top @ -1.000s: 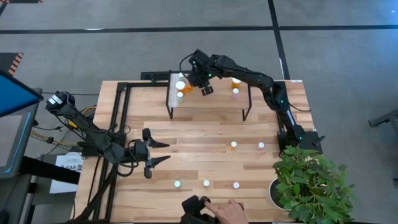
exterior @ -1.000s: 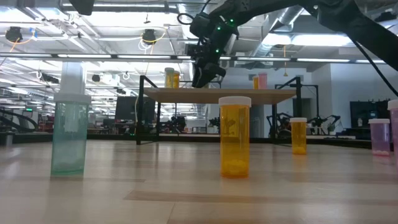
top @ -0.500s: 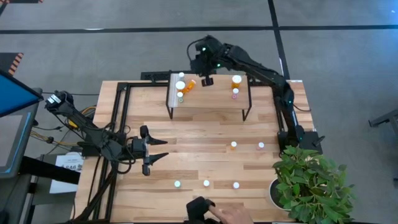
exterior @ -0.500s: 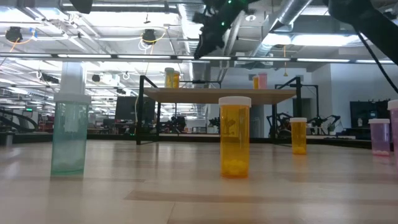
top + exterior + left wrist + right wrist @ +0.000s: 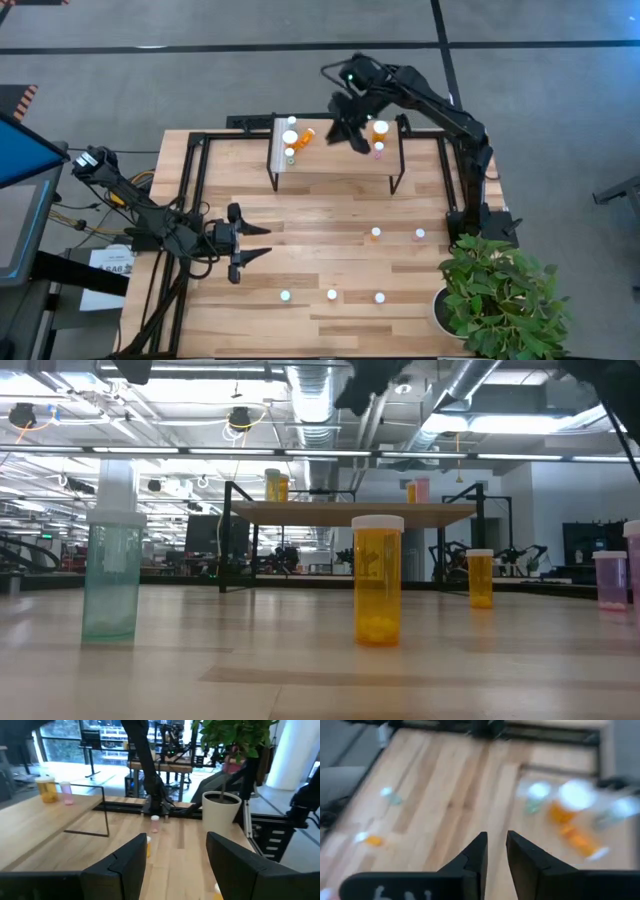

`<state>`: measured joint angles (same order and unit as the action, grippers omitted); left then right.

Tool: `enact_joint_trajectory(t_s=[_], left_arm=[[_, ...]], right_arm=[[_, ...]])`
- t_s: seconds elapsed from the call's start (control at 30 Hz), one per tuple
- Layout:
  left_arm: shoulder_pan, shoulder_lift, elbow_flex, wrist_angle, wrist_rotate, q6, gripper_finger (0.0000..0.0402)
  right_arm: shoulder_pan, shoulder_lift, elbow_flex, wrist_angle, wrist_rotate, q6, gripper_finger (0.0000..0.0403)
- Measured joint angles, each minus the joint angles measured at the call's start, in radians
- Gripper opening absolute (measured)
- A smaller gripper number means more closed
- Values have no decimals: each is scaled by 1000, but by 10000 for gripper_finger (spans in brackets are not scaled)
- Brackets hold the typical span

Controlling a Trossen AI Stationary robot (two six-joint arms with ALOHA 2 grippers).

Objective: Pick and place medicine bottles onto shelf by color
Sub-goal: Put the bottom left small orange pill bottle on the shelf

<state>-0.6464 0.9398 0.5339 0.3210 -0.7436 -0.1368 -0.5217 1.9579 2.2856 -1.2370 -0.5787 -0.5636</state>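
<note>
The shelf [image 5: 340, 165] stands at the table's far side. On its left part stand small bottles [image 5: 290, 138], and an orange bottle [image 5: 305, 133] lies on its side there. On its right part stand an orange bottle [image 5: 380, 128] and a pink one [image 5: 378, 150]. My right gripper [image 5: 350, 130] hovers above the shelf's middle, tipped downward. In the right wrist view its fingers [image 5: 495, 845] stand a narrow gap apart with nothing between them. My left gripper [image 5: 255, 245] waits open, level, over the table's left middle, and also holds nothing [image 5: 175, 860].
Loose bottles stand on the table: an orange [image 5: 375, 233] and a pink [image 5: 419, 234] at mid right, three more [image 5: 332, 294] near the front edge. In the low view these are a green [image 5: 110, 575] and an orange [image 5: 378, 580]. A potted plant [image 5: 500, 295] fills the near right corner.
My right gripper has risen well clear of the shelf's left part, up to the top of the low view. It has gone toward the table's right and has rolled and tipped. The orange bottle stays lying on the shelf. A person's hand at the near edge has gone out of view.
</note>
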Motion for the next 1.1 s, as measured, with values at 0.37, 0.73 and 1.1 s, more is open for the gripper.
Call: enact_joint_trajectory(t_s=[0.37, 0.73, 1.1], left_arm=[[-10, 0, 0, -4, 29, -42, 192], [-17, 1, 0, -18, 24, -61, 192], [0, 1, 0, -14, 22, -58, 192]], right_arm=[[54, -210, -550, 384, -18, 59, 90], [67, -426, -929, 889, 310, 103, 95], [28, -137, -536, 615, 319, 0, 225]])
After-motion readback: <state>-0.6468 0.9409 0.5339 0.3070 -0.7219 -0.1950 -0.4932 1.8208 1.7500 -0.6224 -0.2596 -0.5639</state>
